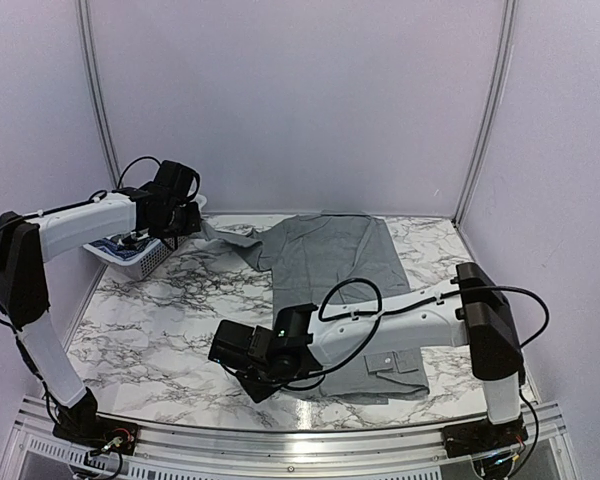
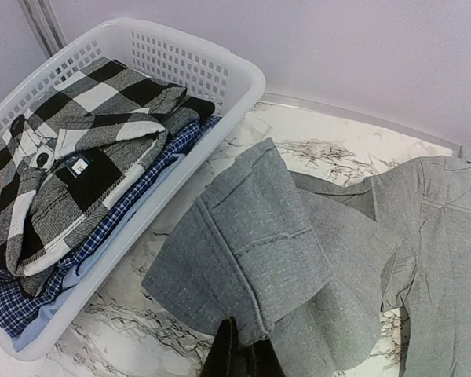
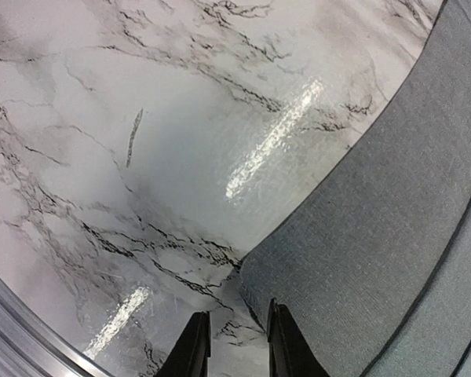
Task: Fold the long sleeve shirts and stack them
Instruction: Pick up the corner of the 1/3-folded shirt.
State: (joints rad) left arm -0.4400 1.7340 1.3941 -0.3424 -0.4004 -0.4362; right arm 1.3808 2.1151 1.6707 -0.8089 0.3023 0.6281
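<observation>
One plain grey long sleeve shirt (image 1: 325,260) lies spread on the marble table, collar toward the back. My left gripper (image 1: 192,225) is raised beside the basket and shut on the shirt's cuffed sleeve (image 2: 243,251), which hangs folded from the fingers (image 2: 220,357). My right gripper (image 1: 258,388) sits low at the shirt's near left hem corner (image 3: 255,275). It is open, with bare marble between the two fingers, and its right finger (image 3: 286,345) lies against the hem edge. More shirts, a black-and-white checked one (image 2: 78,133) and a blue plaid one (image 2: 16,306), are heaped in the basket.
A white plastic laundry basket (image 2: 220,59) stands at the back left of the table (image 1: 160,320), close to the left gripper. The table's metal front rail (image 3: 16,314) runs just near the right gripper. Pale walls close in the back and sides.
</observation>
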